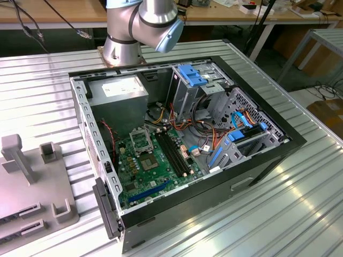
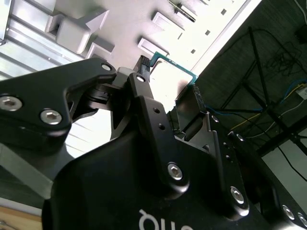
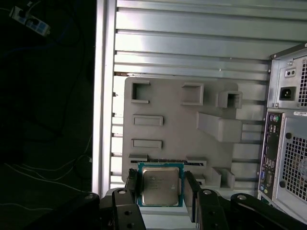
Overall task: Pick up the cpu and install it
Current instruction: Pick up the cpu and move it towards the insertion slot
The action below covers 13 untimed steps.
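Ribbed aluminium table (image 1: 300, 214) stretched under everything, workbenches and cables behind it. Biggest thing on it was the open computer case (image 1: 257, 171), lying on its side with its insides facing up. Behind the case stood the arm (image 1: 142, 21), its base joints rising out of the exterior view. Off to the exterior view's left sat the grey fixture tray (image 1: 32, 198), all slots and raised blocks.

Down in the case was the green motherboard (image 1: 144, 171), and on it the socket (image 1: 140, 142), its silver frame bare, nothing seated.

Now to the wrist! In the first wrist view the gripper (image 3: 160, 184) hung high over that tray, the case's rear panel (image 3: 283, 143) off to one side. Its black fingers (image 3: 131, 184) were closed in on the cpu (image 3: 159, 187), one on each opposite edge. The chip sat flat between them, pale metal face toward the camera, a thin green rim around it. The second wrist view agreed: the cpu (image 2: 168, 76) was pinched between the fingertips, the tray far behind it. So it was up in the air, in hand, well apart from the socket.

By my reckoning this piece is light, thin and stiff, but delicate underneath. The narrow board edges are the place to hold, and they give little purchase. A firm, even squeeze should do, since any tilt risks a slip.
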### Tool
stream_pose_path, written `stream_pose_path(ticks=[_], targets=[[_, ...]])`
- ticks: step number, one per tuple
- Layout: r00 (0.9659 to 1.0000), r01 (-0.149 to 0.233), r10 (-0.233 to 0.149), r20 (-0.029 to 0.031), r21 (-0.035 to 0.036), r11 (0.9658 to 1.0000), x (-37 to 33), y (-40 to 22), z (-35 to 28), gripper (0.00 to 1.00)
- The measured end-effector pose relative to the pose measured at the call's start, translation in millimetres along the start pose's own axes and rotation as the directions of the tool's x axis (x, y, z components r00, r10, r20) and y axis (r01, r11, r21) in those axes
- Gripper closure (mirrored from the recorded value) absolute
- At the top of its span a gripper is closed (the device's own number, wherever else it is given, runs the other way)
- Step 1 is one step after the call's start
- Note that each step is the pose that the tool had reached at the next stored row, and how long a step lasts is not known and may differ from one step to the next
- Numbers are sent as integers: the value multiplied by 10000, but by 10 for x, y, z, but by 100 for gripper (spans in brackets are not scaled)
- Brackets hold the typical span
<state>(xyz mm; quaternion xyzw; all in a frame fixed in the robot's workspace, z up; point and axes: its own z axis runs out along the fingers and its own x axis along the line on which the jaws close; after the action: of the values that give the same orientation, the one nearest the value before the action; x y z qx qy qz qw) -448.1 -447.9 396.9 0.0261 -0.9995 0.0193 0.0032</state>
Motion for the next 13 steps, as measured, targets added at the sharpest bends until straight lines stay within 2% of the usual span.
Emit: stream_pose_path(ticks=[7,13], targets=[[10000,-1,1,1,-6,10000,-90,-5,1,53],[10000,-1,1,9,-5,10000,-127,-7,7,53]])
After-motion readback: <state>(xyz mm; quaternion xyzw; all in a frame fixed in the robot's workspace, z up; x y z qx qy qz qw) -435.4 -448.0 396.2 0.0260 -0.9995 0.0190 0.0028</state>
